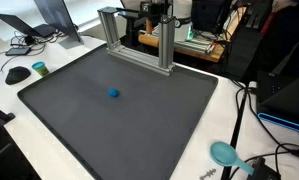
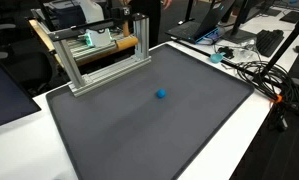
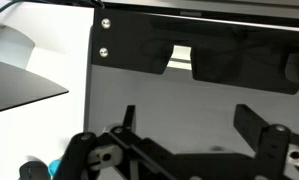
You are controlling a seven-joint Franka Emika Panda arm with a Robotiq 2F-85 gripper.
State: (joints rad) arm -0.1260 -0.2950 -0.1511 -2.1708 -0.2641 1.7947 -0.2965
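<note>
Hand: the robot's black two-finger gripper (image 3: 186,118) shows only in the wrist view. Its fingers stand wide apart with nothing between them, so it is released and empty.
Hand's place: raised and facing a glossy black panel (image 3: 219,60) with a white surface beside it. I cannot tell where it stands over the tabletop, and neither exterior view shows it clearly.
Thing: a small blue ball (image 1: 113,94) (image 2: 161,95) lies alone near the middle of the dark grey rubbery mat (image 1: 79,130) (image 2: 139,140), well apart from every edge.
Carrier: the mat covers most of the white tabletop (image 1: 234,110) (image 2: 254,125), leaving a pale border.
Frame: a silver aluminium-profile frame (image 1: 139,45) (image 2: 104,55) stands along one edge of the mat, and the ball is clear of it.
Off the mat: a teal plastic scoop (image 1: 224,153) lies on the bare tabletop past one mat corner, among black cables (image 1: 251,120).
Wrist view, lower corner: a teal scrap (image 3: 56,168) peeks in, too cropped to identify.
Progress: as I judge it, nothing has been gripped or touched. The ball rests free, the hand is away from it, and all of the handling is left to do.
</note>
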